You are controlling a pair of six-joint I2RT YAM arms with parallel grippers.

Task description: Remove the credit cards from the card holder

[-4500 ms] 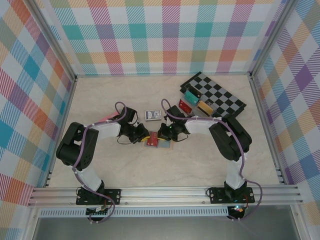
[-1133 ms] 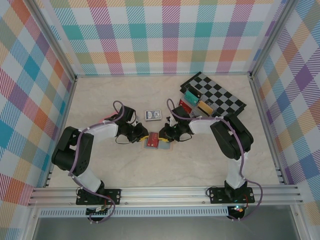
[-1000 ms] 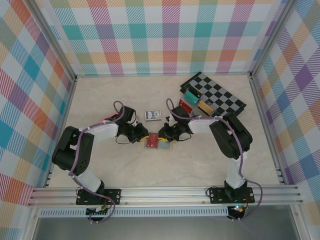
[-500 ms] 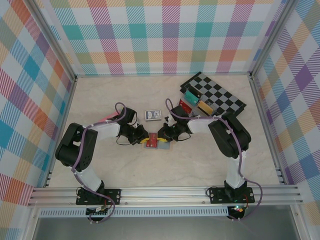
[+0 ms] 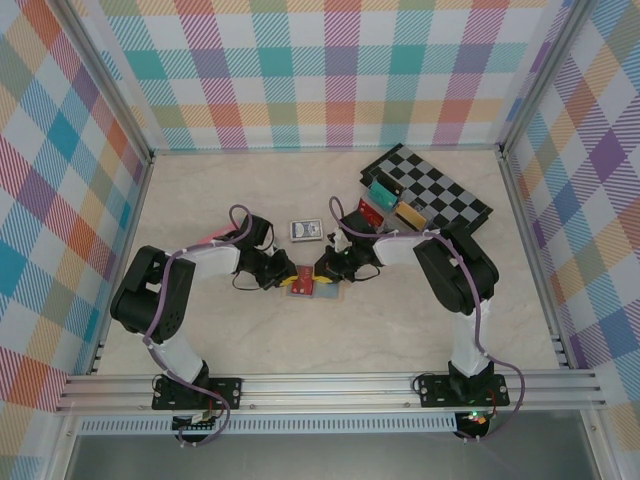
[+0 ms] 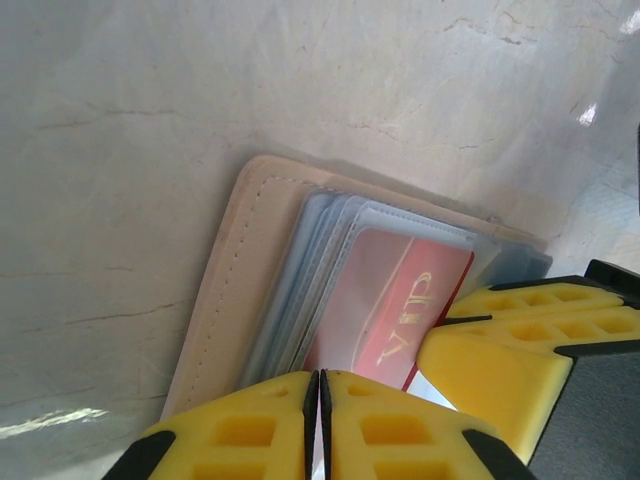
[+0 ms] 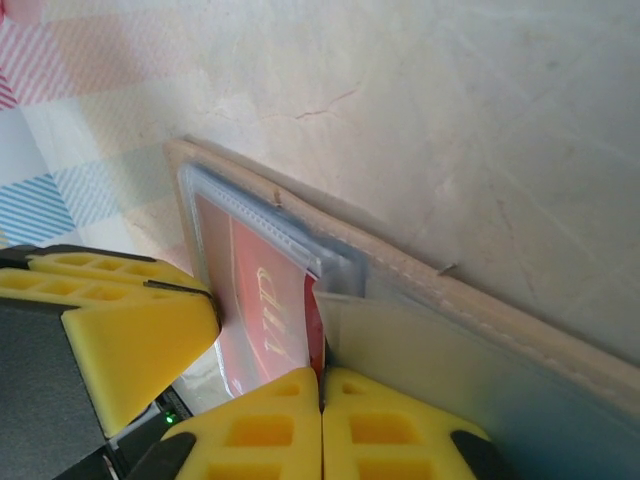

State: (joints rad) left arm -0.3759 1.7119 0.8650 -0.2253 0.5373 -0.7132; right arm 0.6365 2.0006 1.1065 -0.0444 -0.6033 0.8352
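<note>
Right wrist: my right gripper (image 7: 322,374) is pinching the edge of the red credit card (image 7: 255,300) just ahead of it; my left gripper (image 6: 318,376) is clamping the near sleeves of the card holder (image 6: 225,290).

Quick headcount on the desk (image 5: 250,330): one card holder (image 6: 225,300), one red card (image 6: 385,310) showing in it, one blue card pack (image 5: 306,231), one checkered board (image 5: 445,195), three coloured cards standing on it (teal card (image 5: 381,190), dark red card (image 5: 370,212), orange card (image 5: 408,214)), and two grippers, left gripper (image 6: 318,385) and right gripper (image 7: 322,385)
</note>
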